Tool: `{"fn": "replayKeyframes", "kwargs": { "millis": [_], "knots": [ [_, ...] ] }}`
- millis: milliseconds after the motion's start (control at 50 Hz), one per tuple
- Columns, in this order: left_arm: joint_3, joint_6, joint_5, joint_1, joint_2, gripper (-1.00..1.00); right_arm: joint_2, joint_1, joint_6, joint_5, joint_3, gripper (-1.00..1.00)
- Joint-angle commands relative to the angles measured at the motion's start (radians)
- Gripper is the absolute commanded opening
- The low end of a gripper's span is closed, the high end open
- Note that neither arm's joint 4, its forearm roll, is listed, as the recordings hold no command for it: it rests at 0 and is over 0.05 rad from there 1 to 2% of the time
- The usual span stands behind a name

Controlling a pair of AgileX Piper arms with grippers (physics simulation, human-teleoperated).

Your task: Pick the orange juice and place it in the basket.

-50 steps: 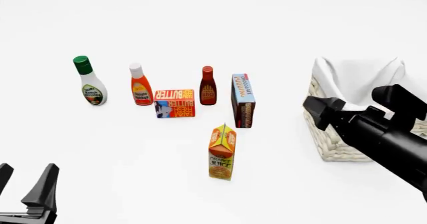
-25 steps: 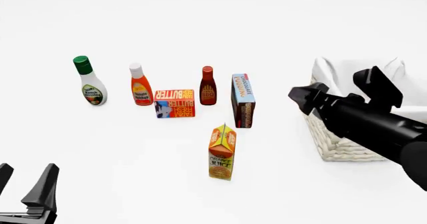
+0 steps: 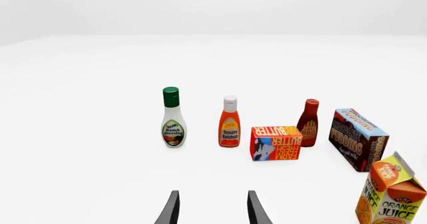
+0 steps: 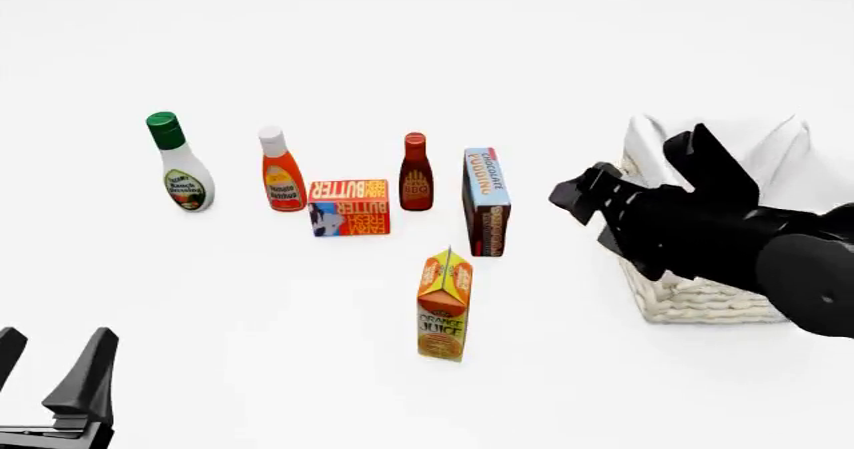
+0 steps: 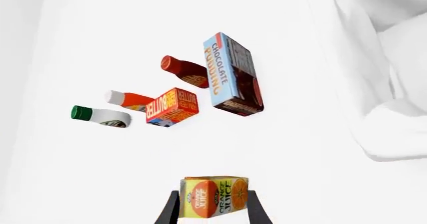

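Note:
The orange juice (image 4: 445, 306) is a small orange and yellow gable-top carton standing upright in front of the other groceries. It also shows in the left wrist view (image 3: 390, 196) and the right wrist view (image 5: 213, 196). The basket (image 4: 694, 299), cream wicker with white cloth lining (image 5: 400, 129), stands at the right. My right gripper (image 4: 583, 194) is open and hangs in the air beside the basket's left wall, up and to the right of the carton, not touching it. Its fingers (image 5: 257, 211) frame the carton from a distance. My left gripper (image 4: 54, 384) is open at the near left, holding nothing.
Behind the carton stand a green-capped ranch dressing bottle (image 4: 178, 164), a ketchup bottle (image 4: 280, 172), a butter box (image 4: 350, 207), a dark sauce bottle (image 4: 416, 174) and a tall chocolate pudding box (image 4: 487, 202). The pudding box is nearest the carton.
My right arm has swung left from in front of the basket toward the groceries, and its gripper has turned. The left gripper and all objects are unmoved.

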State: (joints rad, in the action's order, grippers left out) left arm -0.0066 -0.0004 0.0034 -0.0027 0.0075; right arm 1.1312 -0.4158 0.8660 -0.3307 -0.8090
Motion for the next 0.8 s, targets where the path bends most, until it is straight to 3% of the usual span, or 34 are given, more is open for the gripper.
{"fn": "replayKeyframes", "kwargs": {
  "millis": [20,120,180,320,540,800],
  "knots": [
    [0.001,0.0,0.0,0.0,-0.002,1.0,0.047,-0.043,0.063,-0.127,-0.092,1.0],
    [0.001,0.0,0.0,0.0,-0.002,1.0,0.092,-0.062,0.068,-0.2,-0.162,1.0],
    [0.001,0.0,0.0,0.0,-0.002,1.0,0.106,-0.116,0.12,-0.208,-0.169,1.0],
    [0.001,0.0,0.0,0.0,-0.002,1.0,0.145,-0.159,0.152,-0.263,-0.218,1.0],
    [0.001,0.0,0.0,0.0,-0.002,1.0,0.194,-0.161,0.158,-0.408,-0.327,1.0],
    [0.001,0.0,0.0,0.0,-0.002,1.0,0.24,-0.171,0.166,-0.504,-0.427,1.0]
  ]
}}
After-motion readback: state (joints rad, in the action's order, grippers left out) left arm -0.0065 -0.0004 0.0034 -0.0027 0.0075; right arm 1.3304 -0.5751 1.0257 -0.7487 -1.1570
